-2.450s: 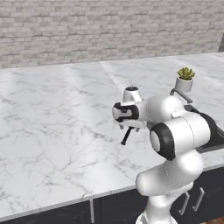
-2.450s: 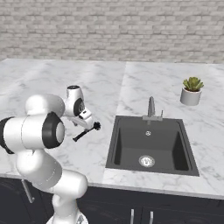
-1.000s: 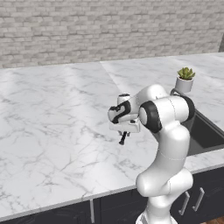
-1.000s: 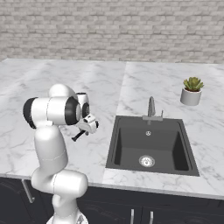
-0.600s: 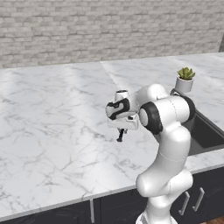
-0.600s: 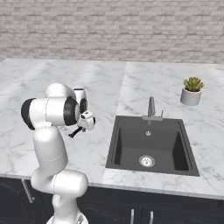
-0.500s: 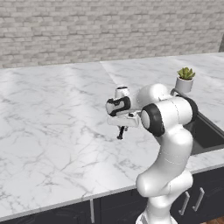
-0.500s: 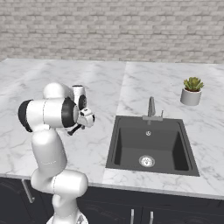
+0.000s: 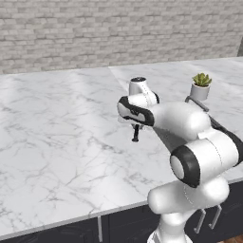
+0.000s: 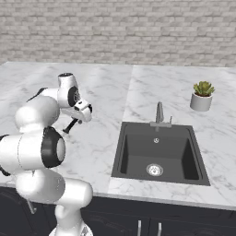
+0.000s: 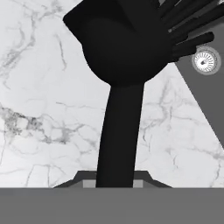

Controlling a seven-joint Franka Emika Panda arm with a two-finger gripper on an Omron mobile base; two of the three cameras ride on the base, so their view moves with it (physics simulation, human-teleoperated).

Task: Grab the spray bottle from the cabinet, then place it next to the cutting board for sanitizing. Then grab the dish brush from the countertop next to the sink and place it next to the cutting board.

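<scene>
Dish brush (image 11: 120, 87) sits right up against our hand camera, so we're starting there: its slim black handle runs up from between the finger tips at the bottom edge, and the round head with its bristles fans out toward the top right. So the gripper (image 9: 135, 127) has the handle clamped between its fingers, and the brush is up in the air rather than lying on the marble.

From the left base view the brush (image 9: 136, 134) hangs below the hand, pointing down at the white countertop (image 9: 57, 137), with its lower end well above the slab. In the right base view the same brush (image 10: 70, 126) pokes out at a slant under the gripper (image 10: 78, 115), over the marble to the left of the sink (image 10: 156, 152).

Further along, the dark grey basin has a round drain (image 10: 154, 170) in its floor and a faucet (image 10: 159, 114) at its back rim. Beyond that, a small potted succulent (image 10: 202, 96) stands on the counter near the brick wall (image 10: 120, 32).
</scene>
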